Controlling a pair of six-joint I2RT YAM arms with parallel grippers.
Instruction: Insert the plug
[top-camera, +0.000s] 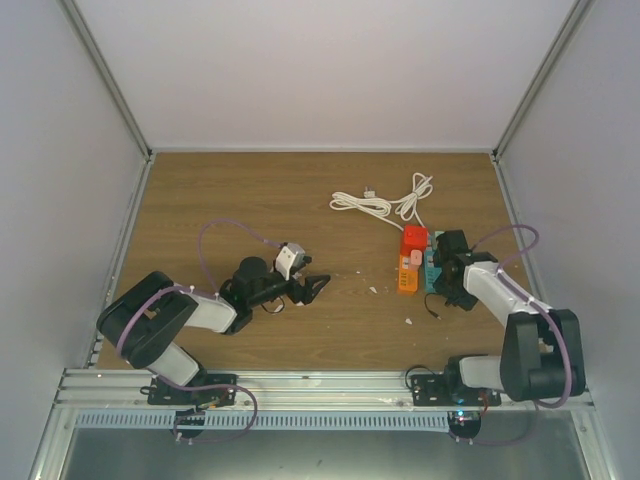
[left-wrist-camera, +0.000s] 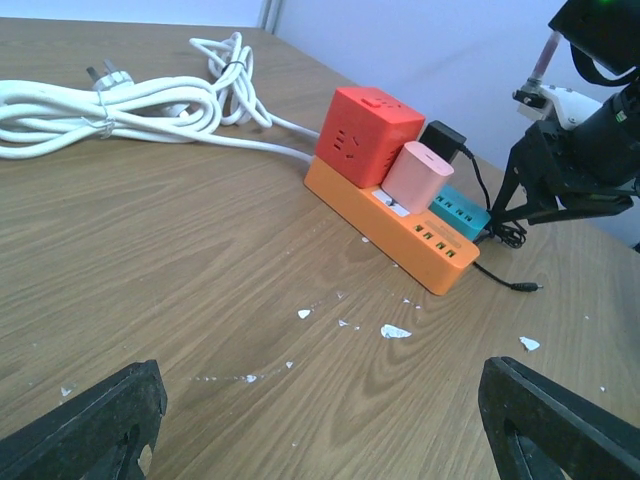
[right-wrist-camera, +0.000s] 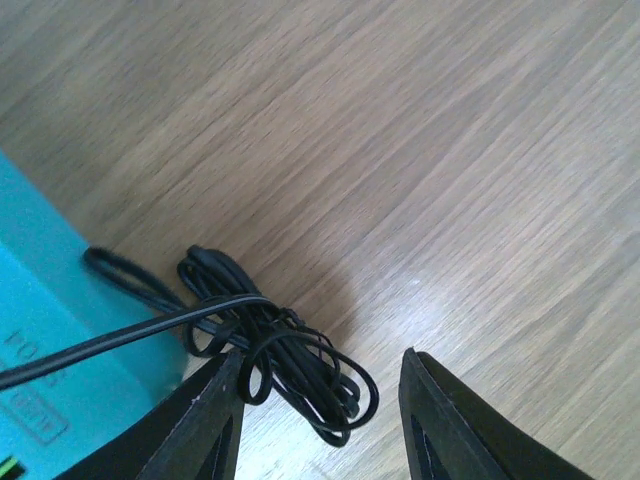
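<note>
An orange power strip (left-wrist-camera: 392, 220) lies on the table with a red socket cube (left-wrist-camera: 368, 122) and a pink adapter (left-wrist-camera: 415, 175) on it, and a teal strip (left-wrist-camera: 462, 211) behind it. A black adapter (left-wrist-camera: 442, 137) sits at the teal strip's far end. Its thin black cable lies in a bundle (right-wrist-camera: 285, 350) beside the teal strip (right-wrist-camera: 40, 330). My right gripper (right-wrist-camera: 320, 420) is half open, straddling that bundle just above the table. My left gripper (left-wrist-camera: 320, 425) is open and empty, held up over the wood, well short of the strips. The strips (top-camera: 408, 272) lie between both grippers (top-camera: 312, 288) (top-camera: 440, 290).
A coiled white cord (left-wrist-camera: 120, 105) with a white plug (left-wrist-camera: 100, 72) lies behind the strips, and shows at the back in the top view (top-camera: 385, 203). The black cable's barrel end (left-wrist-camera: 525, 287) lies loose by the orange strip. White crumbs (left-wrist-camera: 395, 330) dot the wood. Side walls enclose the table.
</note>
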